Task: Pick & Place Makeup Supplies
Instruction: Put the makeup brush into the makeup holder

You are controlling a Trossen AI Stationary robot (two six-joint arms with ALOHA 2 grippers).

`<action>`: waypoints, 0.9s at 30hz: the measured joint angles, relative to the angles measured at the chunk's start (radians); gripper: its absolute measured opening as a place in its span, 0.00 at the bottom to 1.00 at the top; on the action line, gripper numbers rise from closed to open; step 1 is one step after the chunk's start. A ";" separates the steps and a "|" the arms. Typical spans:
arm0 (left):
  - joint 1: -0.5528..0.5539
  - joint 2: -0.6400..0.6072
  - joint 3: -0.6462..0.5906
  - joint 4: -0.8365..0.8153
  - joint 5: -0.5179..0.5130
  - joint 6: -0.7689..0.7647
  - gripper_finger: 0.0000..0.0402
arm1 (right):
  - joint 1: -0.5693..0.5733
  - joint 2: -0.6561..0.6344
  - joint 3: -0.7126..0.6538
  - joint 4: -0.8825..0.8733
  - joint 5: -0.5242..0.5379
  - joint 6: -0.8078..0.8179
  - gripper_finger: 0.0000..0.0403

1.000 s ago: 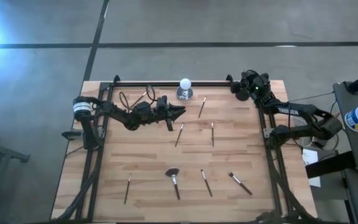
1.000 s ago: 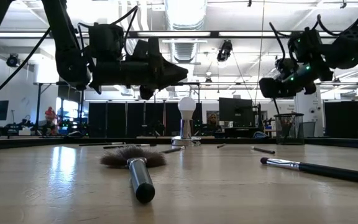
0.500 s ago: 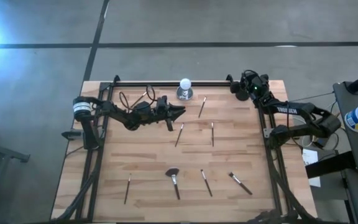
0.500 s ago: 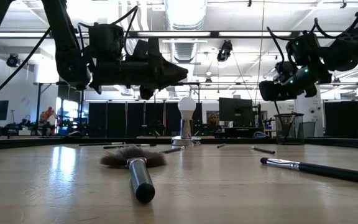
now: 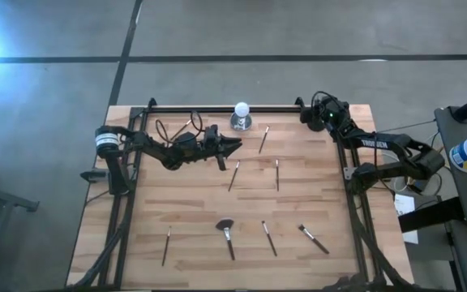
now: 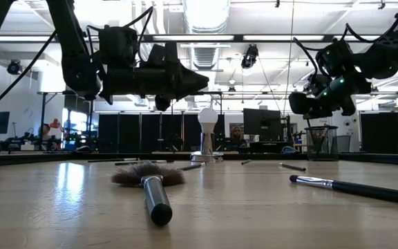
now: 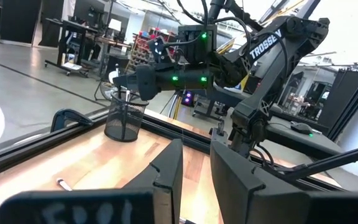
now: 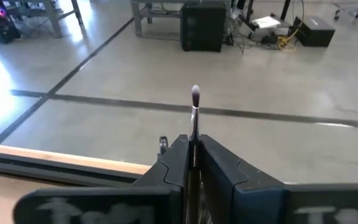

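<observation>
Several slim makeup brushes lie flat on the wooden table (image 5: 136,203): a fan-headed one (image 5: 226,236), others (image 5: 263,139) (image 5: 233,175) (image 5: 277,173) (image 5: 167,245) (image 5: 269,238) (image 5: 313,239). My right gripper (image 5: 306,113) hovers at the far right corner, just above the black mesh cup (image 7: 123,120) (image 6: 322,142), shut on one brush (image 8: 195,102). My left gripper (image 5: 237,144) hangs above the table near the far middle, fingers a narrow gap apart, holding nothing. My right gripper pinches a slim brush by its shaft (image 8: 194,134) between the two fingers. The brush stands upright across the fingers, and its bristle tip (image 8: 195,93) sticks up above them. The fingers point roughly level toward the table's far edge. The brush is lifted clear of the table.
A white ball on a silver base (image 5: 241,115) stands at the far edge, between the two grippers. A black rail (image 5: 217,108) runs along the far edge. Bare wood lies at the table's left and middle. Furniture and equipment stand beyond the table.
My right gripper, still shut on the brush, has sunk slightly over the cup. The left arm and the brushes on the table have stayed put.
</observation>
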 joint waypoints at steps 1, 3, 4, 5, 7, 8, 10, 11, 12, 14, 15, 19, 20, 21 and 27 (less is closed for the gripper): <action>0.000 0.000 0.000 0.000 0.000 -0.001 0.19 | 0.000 -0.002 0.004 -0.013 0.000 0.003 0.08; 0.000 0.000 0.000 0.000 -0.007 -0.002 0.19 | 0.000 -0.007 0.015 -0.045 0.000 0.015 0.09; 0.000 0.000 0.000 0.000 -0.019 -0.009 0.19 | 0.000 -0.009 0.023 -0.065 0.000 0.023 0.10; 0.000 0.000 0.000 0.000 -0.036 -0.017 0.19 | 0.000 -0.013 0.029 -0.085 0.000 0.028 0.11; 0.000 0.000 0.000 0.000 -0.046 -0.027 0.19 | 0.000 -0.018 0.044 -0.124 0.000 0.028 0.13; 0.000 0.000 0.000 -0.001 -0.048 -0.028 0.19 | 0.000 -0.022 0.050 -0.144 0.000 0.028 0.14; 0.000 0.000 0.000 -0.008 -0.050 -0.028 0.19 | 0.000 -0.029 0.062 -0.180 0.000 0.028 0.16; 0.000 0.000 0.000 -0.011 -0.050 -0.028 0.19 | 0.000 -0.032 0.067 -0.199 0.000 0.028 0.17; 0.000 0.000 0.000 -0.011 -0.050 -0.028 0.19 | 0.000 -0.033 0.072 -0.208 0.000 0.028 0.18; 0.000 0.000 0.000 -0.013 -0.049 -0.028 0.19 | 0.000 -0.033 0.087 -0.235 0.000 0.028 0.21; 0.000 0.000 0.000 -0.016 -0.049 -0.028 0.19 | 0.000 -0.033 0.094 -0.253 0.000 0.028 0.22; 0.000 0.000 0.000 -0.017 -0.049 -0.027 0.19 | 0.000 -0.036 0.128 -0.338 -0.003 0.009 0.26; 0.001 0.000 0.000 -0.017 -0.049 -0.023 0.19 | 0.000 -0.039 0.137 -0.369 -0.008 0.003 0.26; 0.001 0.000 0.000 -0.017 -0.049 -0.016 0.19 | 0.000 -0.041 0.148 -0.403 -0.016 -0.005 0.27; 0.004 0.000 0.000 -0.017 -0.054 0.028 0.19 | 0.003 -0.076 0.182 -0.518 -0.044 -0.060 0.22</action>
